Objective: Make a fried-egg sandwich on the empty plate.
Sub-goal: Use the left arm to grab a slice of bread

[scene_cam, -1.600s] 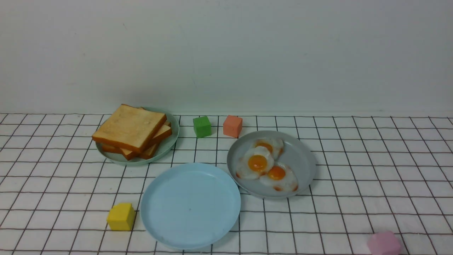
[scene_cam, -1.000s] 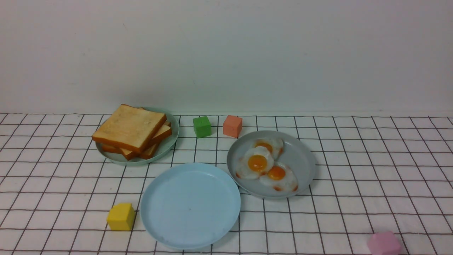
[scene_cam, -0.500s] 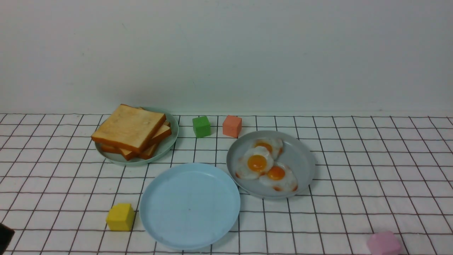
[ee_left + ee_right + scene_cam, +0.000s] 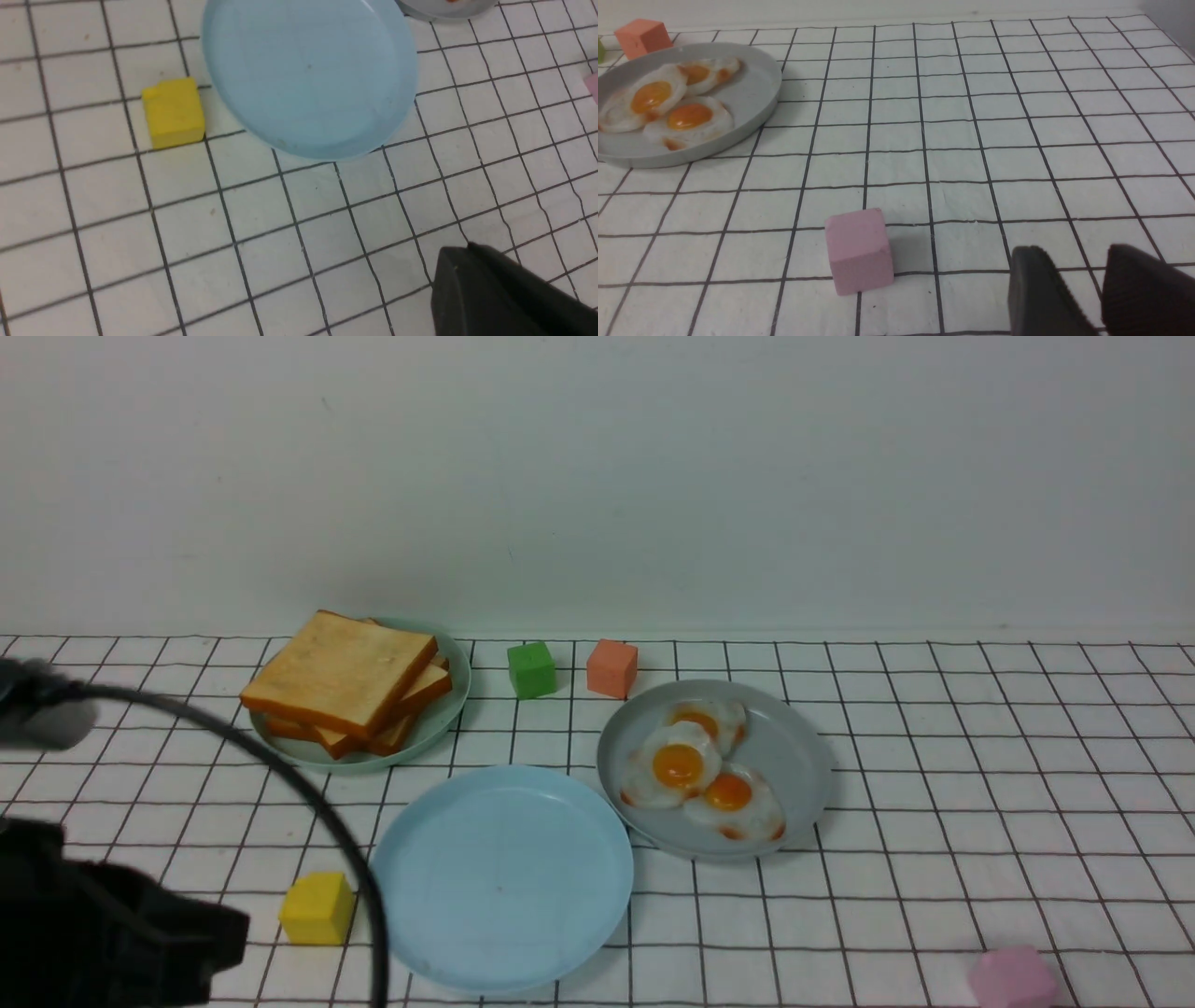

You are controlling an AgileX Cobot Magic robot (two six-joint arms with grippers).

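Note:
A stack of golden toast slices (image 4: 344, 683) lies on the pale green plate (image 4: 446, 717) at the back left. Three fried eggs (image 4: 695, 767) lie on the grey plate (image 4: 805, 756), which also shows in the right wrist view with its eggs (image 4: 668, 100). The light blue plate (image 4: 501, 877) sits empty in the front middle. My left gripper (image 4: 460, 254) is shut on nothing, above the cloth to the left of the blue plate (image 4: 310, 74). My right gripper (image 4: 1071, 256) is open and empty, low over the cloth beside a pink cube (image 4: 859, 249).
A yellow cube (image 4: 319, 907) sits just left of the blue plate. Green (image 4: 532, 669) and orange (image 4: 612, 667) cubes stand behind the plates. The pink cube (image 4: 1013, 978) is at the front right. My left arm's black body (image 4: 103, 933) and its cable fill the lower left corner.
My left arm and its cable have come into the front view from the lower left corner. The plates, toast, eggs and cubes have not moved.

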